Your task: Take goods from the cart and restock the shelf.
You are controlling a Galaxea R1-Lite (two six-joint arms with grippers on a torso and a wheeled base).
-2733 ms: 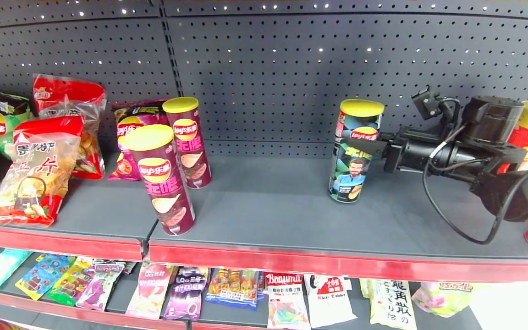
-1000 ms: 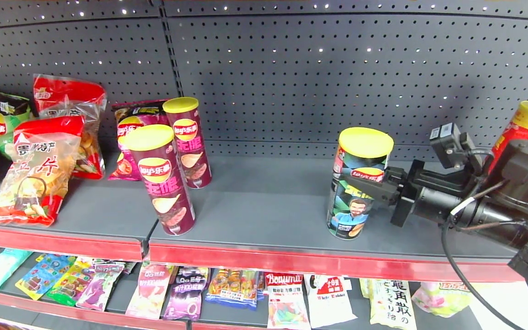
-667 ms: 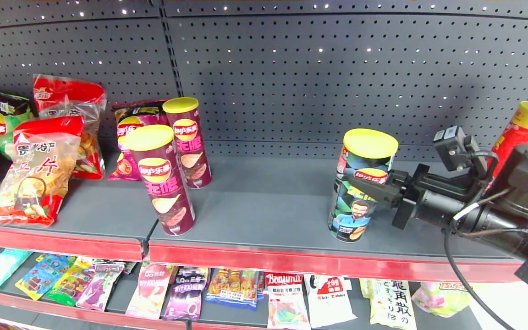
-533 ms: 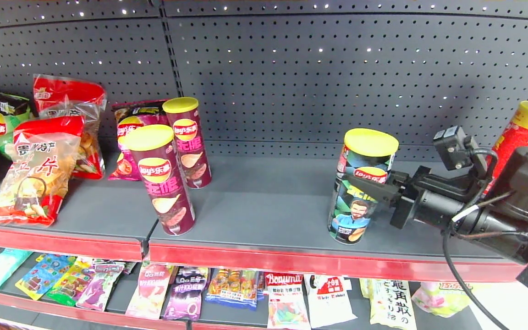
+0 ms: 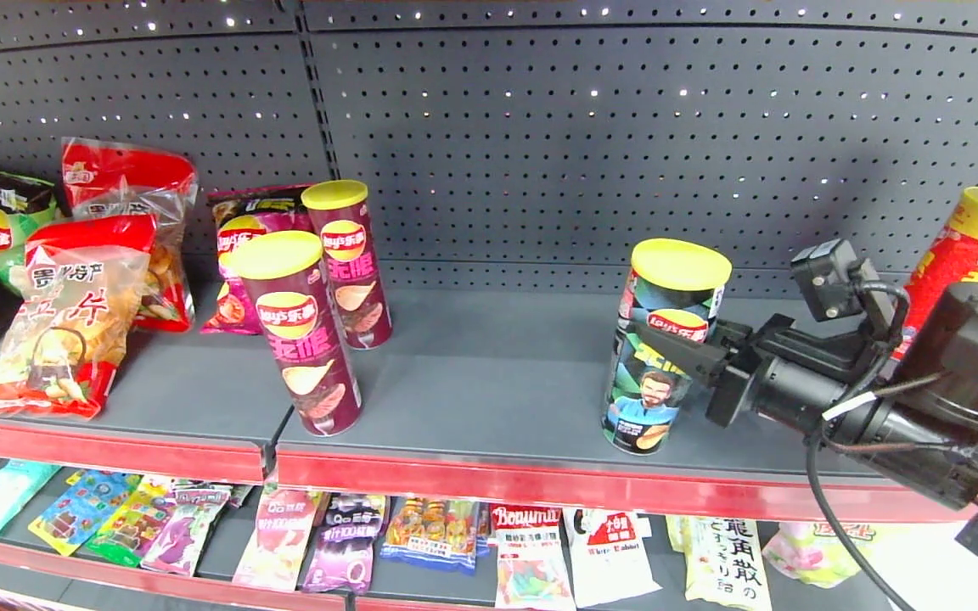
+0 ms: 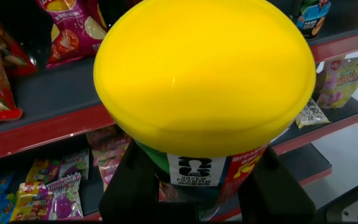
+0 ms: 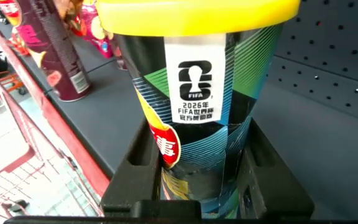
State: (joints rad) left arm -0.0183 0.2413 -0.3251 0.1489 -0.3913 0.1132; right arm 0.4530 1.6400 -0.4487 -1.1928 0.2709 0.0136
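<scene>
A chip can (image 5: 654, 399) with a yellow lid and a dark patterned body stands slightly tilted near the front edge of the grey shelf (image 5: 497, 382), right of centre. My right gripper (image 5: 674, 344) comes in from the right and is shut on its upper body. The right wrist view shows the same can (image 7: 197, 81) between that gripper's (image 7: 197, 180) black fingers. I cannot tell whether its base touches the shelf. A second yellow-lidded can (image 6: 204, 68) sits in my left gripper (image 6: 204, 193), which is shut on it in front of the shelving.
Two purple cans (image 5: 298, 331) and several snack bags (image 5: 73, 305) fill the shelf's left part. A red can (image 5: 960, 246) stands at the far right behind my arm. Bare shelf lies between the purple cans and the held can. Bagged snacks hang on the lower shelf (image 5: 531, 552). A red wire cart (image 7: 5, 130) is nearby.
My right gripper has brought the patterned can from deeper on the shelf toward its front edge. In the last half second it shifted slightly left and tilted a little.
</scene>
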